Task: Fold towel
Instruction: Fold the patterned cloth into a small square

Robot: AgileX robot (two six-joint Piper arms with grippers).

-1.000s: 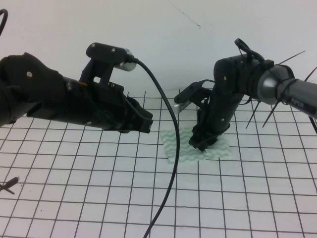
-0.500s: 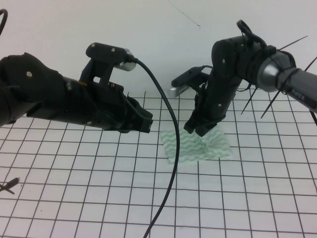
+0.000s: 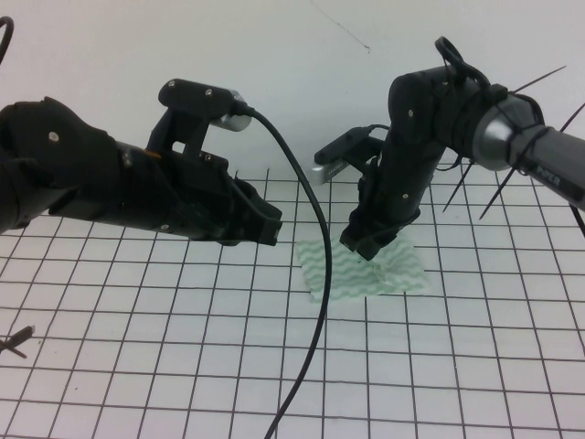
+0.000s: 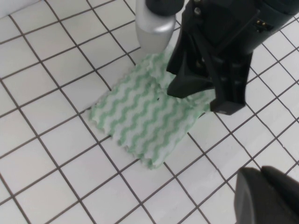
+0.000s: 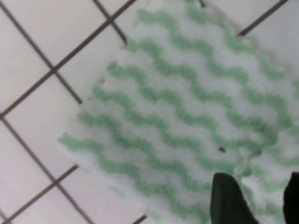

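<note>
A small towel (image 3: 366,272) with green wavy stripes lies folded and flat on the gridded table; it also shows in the left wrist view (image 4: 135,116) and fills the right wrist view (image 5: 177,107). My right gripper (image 3: 366,249) hangs just above its far middle part, pointing down. It is open (image 5: 261,200), with only towel showing below the gap and nothing held. My left gripper (image 3: 271,229) hovers left of the towel, shut and empty; its joined fingers (image 4: 268,196) sit over bare tiles near the towel's corner.
A black cable (image 3: 315,302) loops down from the left arm's camera across the table in front of the towel. A small dark object (image 3: 14,343) lies at the left edge. Thin black tie ends (image 3: 498,206) stick out from the right arm.
The right gripper has lifted off the towel and drawn slightly back and left. The towel stays flat. The left arm has not moved.
</note>
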